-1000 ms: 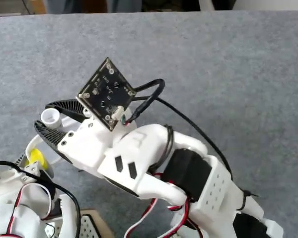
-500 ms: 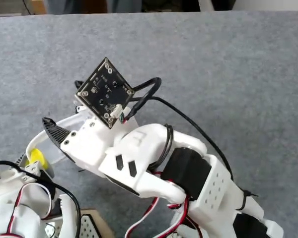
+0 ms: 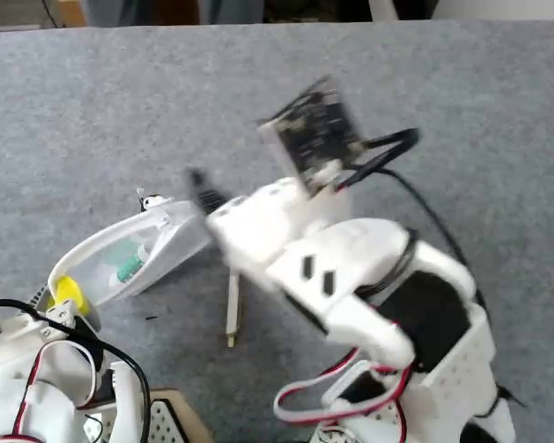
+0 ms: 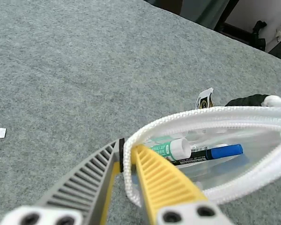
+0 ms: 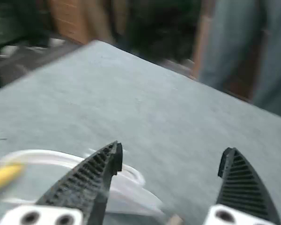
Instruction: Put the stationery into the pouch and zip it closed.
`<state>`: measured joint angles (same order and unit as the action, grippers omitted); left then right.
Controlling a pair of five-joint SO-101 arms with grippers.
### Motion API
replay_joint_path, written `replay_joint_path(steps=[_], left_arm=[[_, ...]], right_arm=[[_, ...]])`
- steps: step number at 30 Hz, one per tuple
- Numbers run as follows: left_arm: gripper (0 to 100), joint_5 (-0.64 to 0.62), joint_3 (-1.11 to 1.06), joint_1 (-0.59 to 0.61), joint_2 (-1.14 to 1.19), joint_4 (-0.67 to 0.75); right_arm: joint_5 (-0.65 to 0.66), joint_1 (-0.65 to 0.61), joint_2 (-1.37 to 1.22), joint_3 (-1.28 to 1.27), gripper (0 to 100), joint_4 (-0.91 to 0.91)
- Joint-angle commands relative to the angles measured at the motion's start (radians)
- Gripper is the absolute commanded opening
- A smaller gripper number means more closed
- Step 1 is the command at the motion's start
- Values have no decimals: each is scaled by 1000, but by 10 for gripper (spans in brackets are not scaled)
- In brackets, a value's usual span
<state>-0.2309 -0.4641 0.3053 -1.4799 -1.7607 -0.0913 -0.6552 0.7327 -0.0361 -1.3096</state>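
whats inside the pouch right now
Through the open mouth of the pouch: a white-capped green tube and a blue-capped black pen. A yellow finger of the left gripper covers their near ends.

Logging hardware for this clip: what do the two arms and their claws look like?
The left arm and right arm have white shells; the right carries black motor blocks, a dark square camera board with a black cable, and red and white wires. The right claw has two black ribbed fingers on white mounts. The left claw pairs a grey ribbed finger with a yellow one.
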Motion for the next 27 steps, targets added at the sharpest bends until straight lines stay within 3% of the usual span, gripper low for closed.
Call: replay_joint_path(steps=[1, 5, 11, 17, 27], left_arm=[[29, 6, 16, 7, -2, 0], [29, 6, 16, 8, -8, 0], [29, 6, 16, 8, -8, 0], [29, 6, 16, 8, -8, 0], [29, 6, 16, 8, -9, 0]], right_arm=[[3, 166, 39, -177, 332, -41], [-15, 193, 56, -453, 332, 48], [-262, 184, 48, -682, 332, 364], [-279, 92, -73, -696, 332, 480], [-299, 72, -493, -545, 332, 503]])
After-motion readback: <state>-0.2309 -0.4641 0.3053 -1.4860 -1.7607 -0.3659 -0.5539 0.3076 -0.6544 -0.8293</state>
